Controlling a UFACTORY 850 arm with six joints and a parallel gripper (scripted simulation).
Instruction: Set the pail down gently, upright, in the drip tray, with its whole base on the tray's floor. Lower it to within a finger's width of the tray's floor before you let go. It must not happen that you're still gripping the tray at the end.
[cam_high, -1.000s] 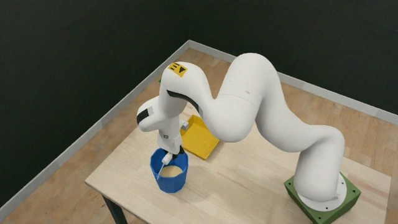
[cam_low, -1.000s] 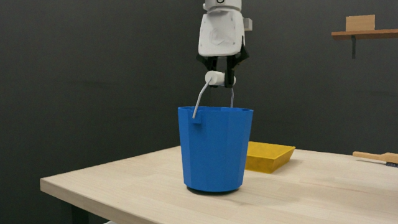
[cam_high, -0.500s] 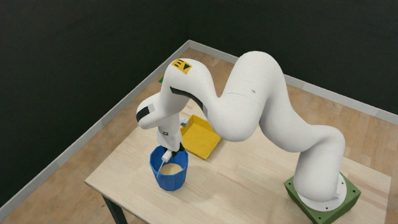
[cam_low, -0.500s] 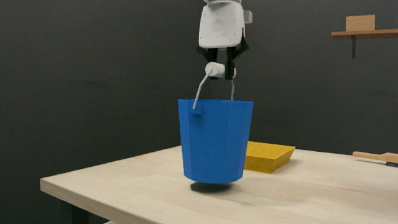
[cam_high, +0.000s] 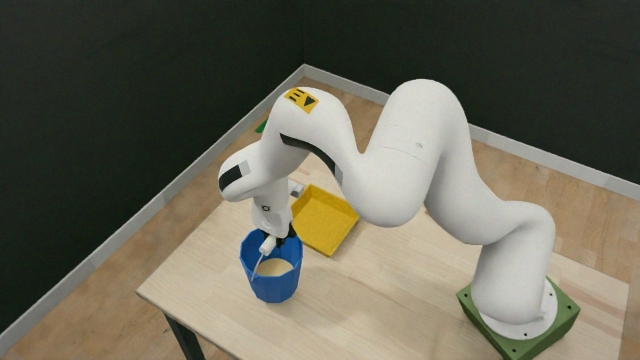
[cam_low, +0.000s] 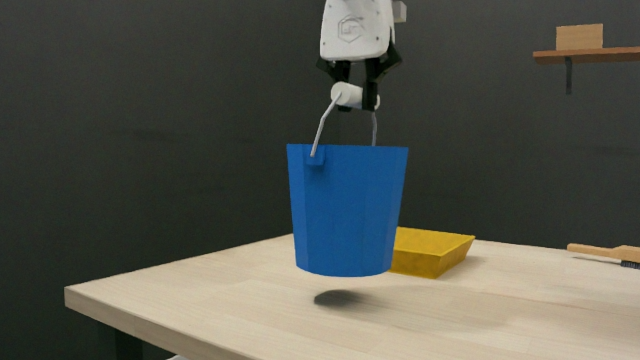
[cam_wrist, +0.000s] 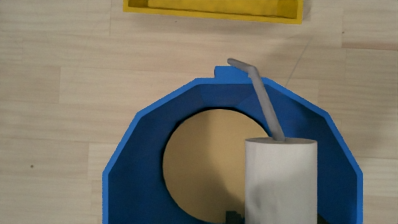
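Observation:
The blue pail hangs upright from its wire handle, a little above the table top, with its shadow below it. My gripper is shut on the white grip of the pail's handle. The pail also shows in the top view and from above in the wrist view, with the white grip over its open mouth. The yellow drip tray lies on the table just behind the pail; it also shows in the top view and at the top edge of the wrist view.
A brush with a wooden handle lies at the far right of the table. A wall shelf with a wooden block hangs high at the right. The arm's green base stands at the table's near right corner.

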